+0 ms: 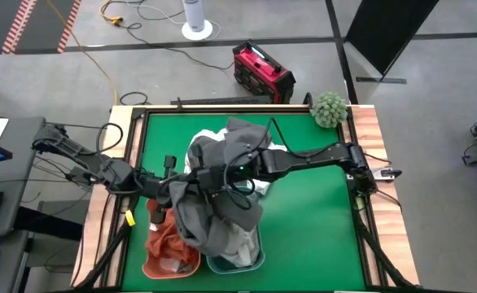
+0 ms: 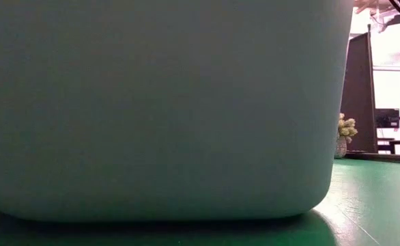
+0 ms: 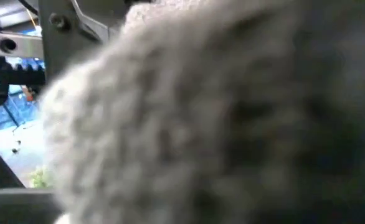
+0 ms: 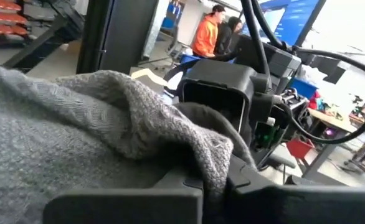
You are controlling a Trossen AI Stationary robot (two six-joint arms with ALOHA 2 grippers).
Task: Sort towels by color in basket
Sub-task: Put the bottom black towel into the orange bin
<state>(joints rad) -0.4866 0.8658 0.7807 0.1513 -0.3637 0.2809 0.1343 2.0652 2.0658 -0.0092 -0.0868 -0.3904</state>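
A dark grey towel [image 1: 222,213] hangs above the table's near middle, between my two arms. My right gripper [image 4: 213,190] reaches in from the right and is shut on it. My left gripper [image 1: 181,191] comes from the left and is buried in the same grey cloth [image 3: 201,124], which fills its wrist view. A heap of white and grey towels [image 1: 218,142] lies on the green table behind them. Below, an orange basket [image 1: 153,264] holds rust-orange towels. A pale basket [image 1: 255,262] beside it holds white ones. My right gripper pinches a bunched fold of the dark grey towel [image 4: 212,165] between its two fingers, coming level from the table's right. Cloth drapes slack over the fingers [image 4: 126,202]. The rest hangs down over the two baskets [image 1: 218,236].
The pale basket's wall [image 2: 159,102] fills the low view. A round green potted plant [image 1: 330,108] sits at the table's far right corner. Bare green table [image 1: 320,220] lies to the right of the baskets. People stand in the room beyond [image 4: 206,34].
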